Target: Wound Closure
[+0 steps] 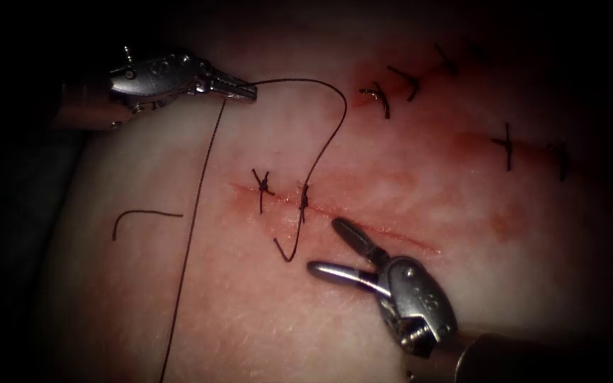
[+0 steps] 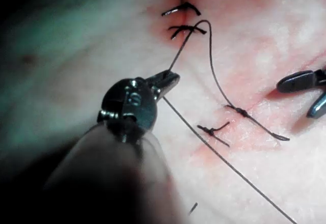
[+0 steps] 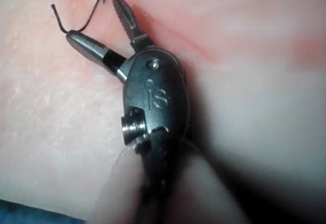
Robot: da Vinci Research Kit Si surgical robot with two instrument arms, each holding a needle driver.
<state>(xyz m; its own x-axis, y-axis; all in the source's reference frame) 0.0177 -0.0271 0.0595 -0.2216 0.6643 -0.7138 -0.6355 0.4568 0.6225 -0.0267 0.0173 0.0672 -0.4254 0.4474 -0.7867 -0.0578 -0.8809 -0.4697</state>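
Note:
My left tool (image 1: pixel 246 91) is up on the left side, jaws shut on the dark thread (image 1: pixel 328 135). From the jaws one strand arcs right and down to a knot (image 1: pixel 304 202) on the cut (image 1: pixel 391 237). Its short tail (image 1: pixel 289 254) ends just below the cut. A second strand (image 1: pixel 193 241) hangs from the jaws toward the lower edge. My right tool (image 1: pixel 326 246) lies below the cut, right of the tail, open and holding nothing. The left wrist view shows the left tool (image 2: pixel 170 77) on the thread and the knot (image 2: pixel 239 111). In the right wrist view the right tool (image 3: pixel 97 23) gapes beside the tail (image 3: pixel 63 25).
A finished stitch (image 1: pixel 262 186) sits on the cut left of the knot. A loose bent piece of thread (image 1: pixel 143 215) lies on the tissue (image 1: pixel 264 312) at the left. Several older stitches (image 1: pixel 391 85) mark other cuts at the upper right. Red fluid stains the tissue along the cut.

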